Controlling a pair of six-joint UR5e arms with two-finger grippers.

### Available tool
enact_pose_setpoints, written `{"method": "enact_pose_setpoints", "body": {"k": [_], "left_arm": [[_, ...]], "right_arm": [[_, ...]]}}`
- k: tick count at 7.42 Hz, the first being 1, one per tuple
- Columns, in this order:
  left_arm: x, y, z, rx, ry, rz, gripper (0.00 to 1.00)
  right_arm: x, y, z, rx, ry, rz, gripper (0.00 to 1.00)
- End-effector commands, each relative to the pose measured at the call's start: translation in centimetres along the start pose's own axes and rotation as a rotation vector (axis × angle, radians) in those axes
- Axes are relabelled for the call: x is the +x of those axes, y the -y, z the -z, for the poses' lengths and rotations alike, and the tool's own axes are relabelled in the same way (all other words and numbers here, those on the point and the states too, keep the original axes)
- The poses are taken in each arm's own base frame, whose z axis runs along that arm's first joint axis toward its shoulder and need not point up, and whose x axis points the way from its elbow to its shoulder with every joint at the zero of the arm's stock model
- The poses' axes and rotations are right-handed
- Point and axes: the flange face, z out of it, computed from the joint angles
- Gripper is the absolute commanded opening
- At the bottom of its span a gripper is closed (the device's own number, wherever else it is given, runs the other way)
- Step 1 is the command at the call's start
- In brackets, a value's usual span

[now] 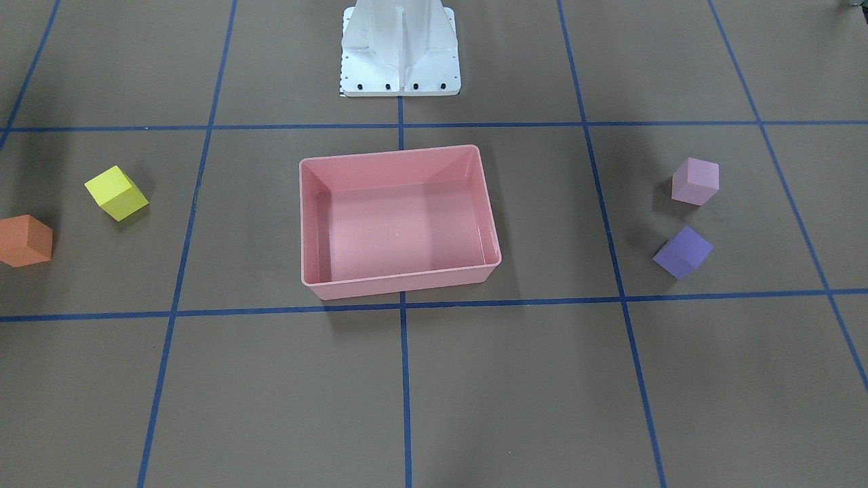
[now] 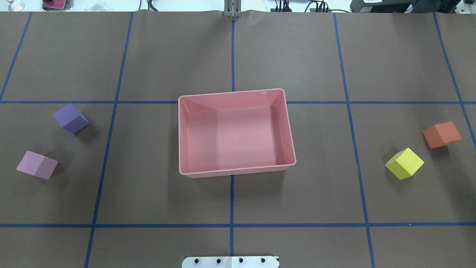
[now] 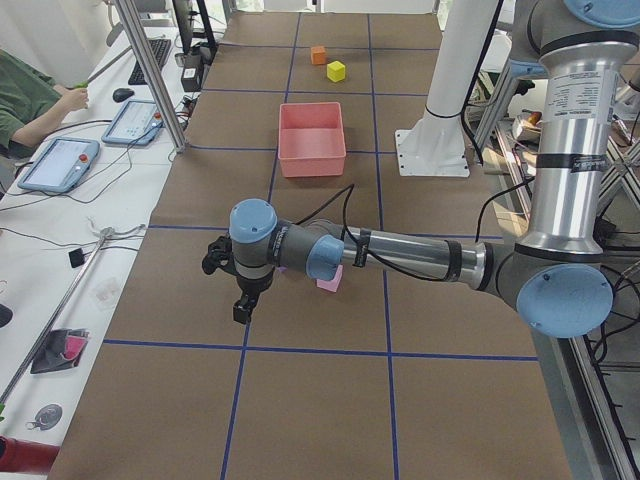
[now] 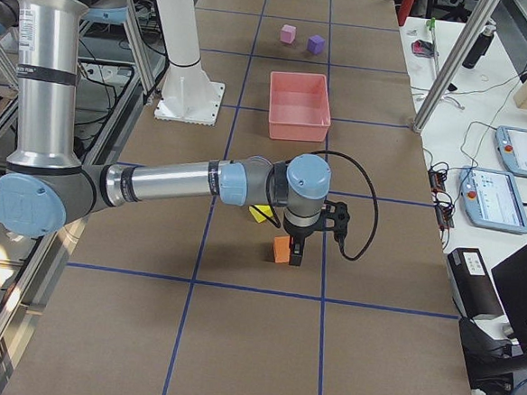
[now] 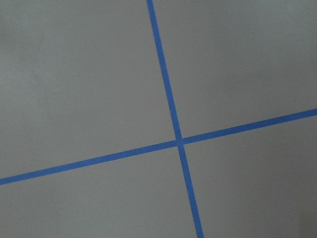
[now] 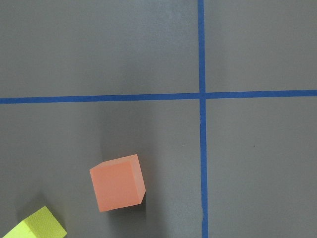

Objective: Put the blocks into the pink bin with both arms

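Observation:
The pink bin (image 2: pixel 234 172) stands empty at the table's middle. The purple block (image 2: pixel 70 118) and the pink-lilac block (image 2: pixel 37 164) lie on the overhead view's left. The yellow block (image 2: pixel 404 163) and the orange block (image 2: pixel 441 134) lie on its right. The left gripper (image 3: pixel 243 305) shows only in the exterior left view, hovering left of the pink-lilac block (image 3: pixel 330 280). The right gripper (image 4: pixel 296 254) shows only in the exterior right view, over the table just beside the orange block (image 4: pixel 281 249). Both are open. The right wrist view shows the orange block (image 6: pixel 117 182) below.
The white base pedestal (image 1: pixel 400 61) stands behind the bin. Blue tape lines (image 2: pixel 232 225) grid the brown table cover. In the side views, operator desks with tablets (image 3: pixel 60 165) and metal posts (image 4: pixel 449 66) line the table's far long edge.

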Motion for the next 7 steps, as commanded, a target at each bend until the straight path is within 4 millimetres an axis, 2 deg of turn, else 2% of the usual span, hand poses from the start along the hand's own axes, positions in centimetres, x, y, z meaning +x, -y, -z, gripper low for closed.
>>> {"method": "enact_pose_setpoints", "body": {"k": [1,2,4,6,7], "left_arm": [[3.7,1.2,0.1,0.002,-0.085,0.150,1.00],[7.3,1.5,-1.3,0.001,-0.113,0.222,1.00],[11.4,-1.9,-4.8,0.025,-0.172,0.245,1.00],[12.9,-6.6,-8.2,0.062,-0.120,0.146,1.00],[13.8,-7.2,-9.5,0.060,-0.094,0.124,1.00]], "right_arm": [[1.1,0.1,-1.4,-0.028,0.008,-0.025,1.00],[1.1,0.1,-1.4,-0.028,0.009,-0.023,1.00],[0.9,0.3,-1.5,-0.031,0.009,-0.024,1.00],[0.7,0.4,-1.6,-0.034,0.011,-0.020,1.00],[0.6,0.4,-1.6,-0.034,0.011,-0.016,1.00]]}}
